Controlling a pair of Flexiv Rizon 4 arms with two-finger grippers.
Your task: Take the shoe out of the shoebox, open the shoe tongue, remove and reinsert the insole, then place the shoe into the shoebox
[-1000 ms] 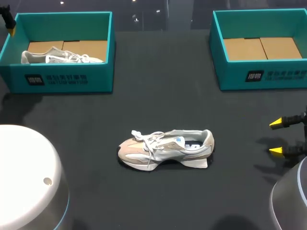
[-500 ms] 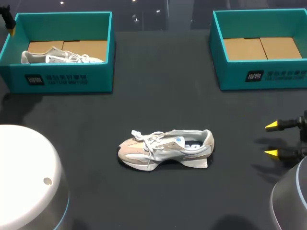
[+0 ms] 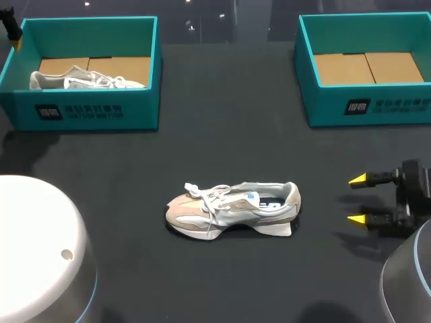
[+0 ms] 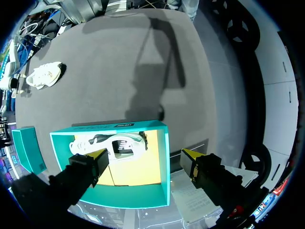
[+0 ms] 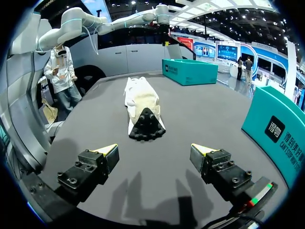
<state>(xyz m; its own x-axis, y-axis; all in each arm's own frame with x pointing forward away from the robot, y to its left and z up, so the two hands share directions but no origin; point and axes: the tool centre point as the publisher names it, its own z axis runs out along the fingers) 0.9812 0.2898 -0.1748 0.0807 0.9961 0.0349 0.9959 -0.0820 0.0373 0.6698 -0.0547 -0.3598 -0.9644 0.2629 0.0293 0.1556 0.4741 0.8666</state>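
A beige and white shoe [image 3: 229,208] stands on its sole in the middle of the black table, toe to the left. In the right wrist view the shoe [image 5: 143,107] is straight ahead of my right gripper [image 5: 155,151], heel and dark sole towards it. My right gripper [image 3: 357,199] stands open to the right of the heel, well apart from it. My left gripper [image 4: 143,160] hangs open high over the left teal shoebox [image 4: 164,162], which holds a second white shoe [image 4: 112,145]. That left shoebox [image 3: 87,111] stands at the far left.
An empty teal shoebox [image 3: 363,108] with a cardboard floor stands at the far right; its wall [image 5: 276,129] is beside my right gripper. The white shoe [image 3: 84,79] lies in the left box. My arms' rounded bases [image 3: 34,249] fill the near corners.
My right gripper has slid left along the table towards the shoe's heel, still open. The shoe, the boxes and the left arm have not moved.
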